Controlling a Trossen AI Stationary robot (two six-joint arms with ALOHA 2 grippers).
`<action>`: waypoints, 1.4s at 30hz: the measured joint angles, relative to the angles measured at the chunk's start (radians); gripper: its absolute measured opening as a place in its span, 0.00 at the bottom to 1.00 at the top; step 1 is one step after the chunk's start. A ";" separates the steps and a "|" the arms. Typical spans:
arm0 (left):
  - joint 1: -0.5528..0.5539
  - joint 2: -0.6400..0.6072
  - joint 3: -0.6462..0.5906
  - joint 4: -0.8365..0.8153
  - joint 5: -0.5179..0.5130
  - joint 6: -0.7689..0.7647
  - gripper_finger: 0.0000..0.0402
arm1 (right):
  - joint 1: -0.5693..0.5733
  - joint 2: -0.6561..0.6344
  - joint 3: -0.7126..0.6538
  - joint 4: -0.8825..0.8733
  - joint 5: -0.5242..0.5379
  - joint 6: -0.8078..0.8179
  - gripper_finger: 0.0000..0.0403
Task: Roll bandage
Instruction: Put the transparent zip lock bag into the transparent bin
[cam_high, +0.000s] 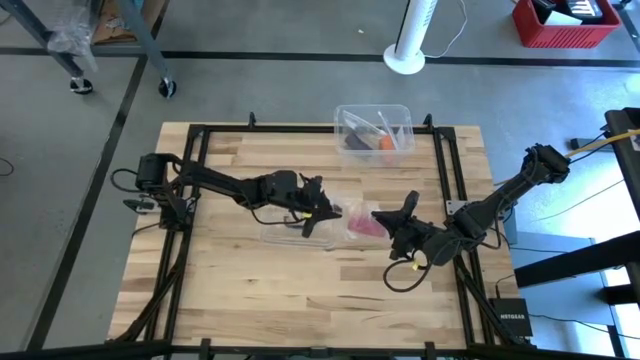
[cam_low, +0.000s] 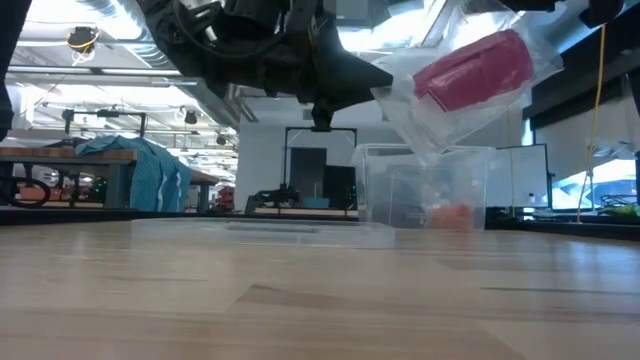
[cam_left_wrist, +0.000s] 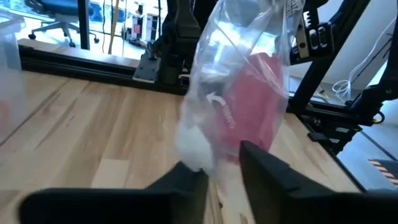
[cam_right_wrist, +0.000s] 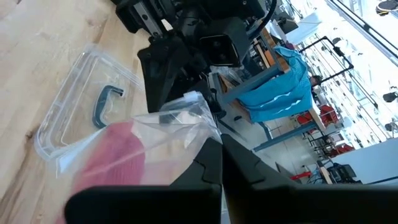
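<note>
- Bandage (cam_high: 366, 224): a pink-red roll sealed inside a small clear plastic bag (cam_left_wrist: 233, 81). Bag and roll hang in the air above the middle of the table (cam_high: 250, 280), between the two arms. In the low view the roll (cam_low: 472, 70) sits high above the wood with open space beneath it.
- Right gripper (cam_high: 383, 217): reaches in from the table's right edge toward the centre. Its jaws are pressed fully together on the top edge of the bag, and the right wrist view shows the plastic pinched right where the two dark fingers (cam_right_wrist: 208, 163) meet, with the pink roll lying in the bag just beyond them.
- Left gripper (cam_high: 322, 215): reaches in from the table's left edge and meets the bag from the opposite side. Its jaws stand at a narrow gap around the bag's lower corner. The left wrist view shows plastic bunched between the two fingers (cam_left_wrist: 264, 165); whether they already press on it I cannot tell.
- Clear lid (cam_right_wrist: 84, 102) with a dark handle: lies flat on the table just under the left gripper, near the centre.
- Clear plastic box (cam_high: 374, 129): stands at the table's far edge, a little right of the middle, well apart from the bag. It holds several small items, one of them orange. The rest are too small to make out.
</note>
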 joint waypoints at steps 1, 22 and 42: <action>0.001 0.000 0.000 0.000 0.000 0.000 0.17 | 0.000 0.000 0.000 0.000 0.000 0.001 0.00; -0.046 -0.327 0.000 -0.517 -0.207 0.096 0.00 | -0.056 -0.025 0.000 -0.144 -0.135 0.392 0.33; -0.163 -0.360 0.052 -0.677 -0.353 0.277 0.00 | -0.467 0.023 0.007 0.246 -0.902 0.331 0.52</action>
